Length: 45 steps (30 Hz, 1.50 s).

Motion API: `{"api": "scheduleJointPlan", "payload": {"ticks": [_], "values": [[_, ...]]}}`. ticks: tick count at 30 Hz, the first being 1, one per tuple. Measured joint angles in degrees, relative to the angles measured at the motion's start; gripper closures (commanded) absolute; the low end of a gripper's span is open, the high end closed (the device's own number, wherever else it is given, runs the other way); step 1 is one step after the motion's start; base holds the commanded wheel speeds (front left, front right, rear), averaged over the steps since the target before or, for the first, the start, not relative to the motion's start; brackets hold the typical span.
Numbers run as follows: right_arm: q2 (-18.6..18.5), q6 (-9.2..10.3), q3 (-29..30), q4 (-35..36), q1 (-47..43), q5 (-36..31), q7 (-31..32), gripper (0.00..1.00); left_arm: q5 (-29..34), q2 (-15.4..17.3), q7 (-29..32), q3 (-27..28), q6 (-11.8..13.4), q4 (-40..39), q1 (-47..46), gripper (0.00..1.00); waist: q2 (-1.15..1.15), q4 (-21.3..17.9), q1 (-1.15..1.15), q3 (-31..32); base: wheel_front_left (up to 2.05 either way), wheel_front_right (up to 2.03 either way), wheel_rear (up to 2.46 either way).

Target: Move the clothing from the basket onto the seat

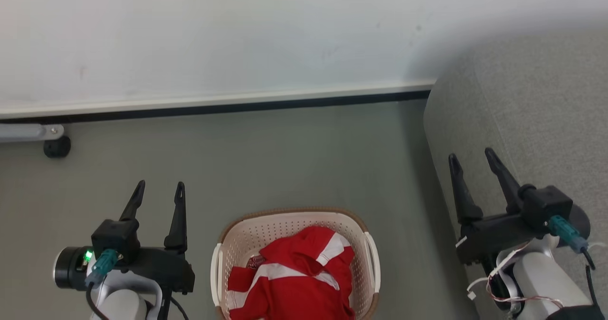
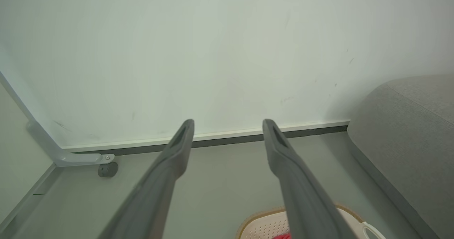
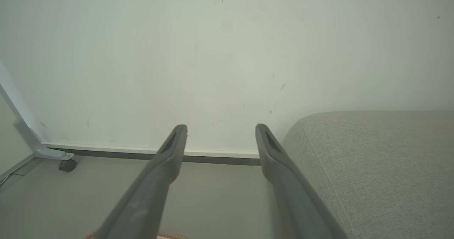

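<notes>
Red clothing heaped in basket on floor, seat near its right; left gripper and right gripper both empty, fingers apart; risk: shallow pinch on loose fold slips, or the trailing garment tips the basket.

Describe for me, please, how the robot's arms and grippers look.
The left gripper and right gripper: two long tapering dark fingers each, black blocky bodies, teal cable plugs. Pale grey forearms; green light on the left, loose white-and-red wires on the right.
</notes>
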<state>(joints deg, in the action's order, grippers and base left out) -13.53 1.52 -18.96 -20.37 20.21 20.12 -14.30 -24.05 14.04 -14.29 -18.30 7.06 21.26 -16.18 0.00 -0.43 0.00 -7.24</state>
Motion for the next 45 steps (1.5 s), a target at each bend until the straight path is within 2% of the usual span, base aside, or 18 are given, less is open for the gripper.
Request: {"api": "scheduleJointPlan", "payload": {"ticks": [21,32,45], "values": [[1.4,0.25,0.4,8.5,9.2,-2.0,-0.4,0.0,0.7,-2.5,1.6,-2.6,-0.7,1.9,-8.5,0.0,0.01,-2.3,0.01,-16.0,0.0,0.0,0.0],[4.1,0.48,-0.7,10.7,14.7,-2.6,-0.4,0.0,3.2,-3.0,3.9,-5.9,-3.1,6.7,-14.1,0.0,0.01,-4.6,0.01,-25.0,0.0,0.0,0.0],[6.5,0.43,-1.6,11.0,18.2,-3.1,-0.4,0.0,6.3,-4.2,6.6,-9.9,-5.4,14.7,-19.4,0.0,0.01,-9.6,0.0,-33.5,0.0,0.0,0.0]]}}
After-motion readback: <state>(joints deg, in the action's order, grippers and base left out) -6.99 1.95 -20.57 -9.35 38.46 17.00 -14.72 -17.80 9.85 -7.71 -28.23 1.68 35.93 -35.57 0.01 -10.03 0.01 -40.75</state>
